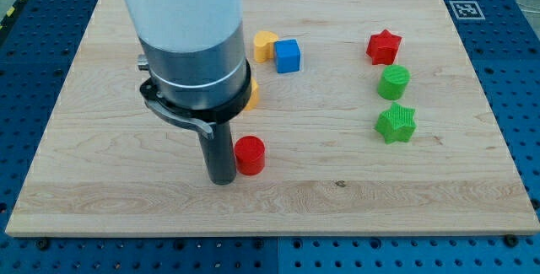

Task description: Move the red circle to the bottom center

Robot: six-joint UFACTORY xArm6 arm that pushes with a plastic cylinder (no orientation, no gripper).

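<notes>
The red circle sits right against my tip, on its right; no pincer here, just a plain rod on the table.

Single camera view, high and angled down at the wooden worktop from its bottom edge, facing the far side, close enough that the board nearly fills the picture, blue perforated base showing around it, arm body cropped at top
</notes>
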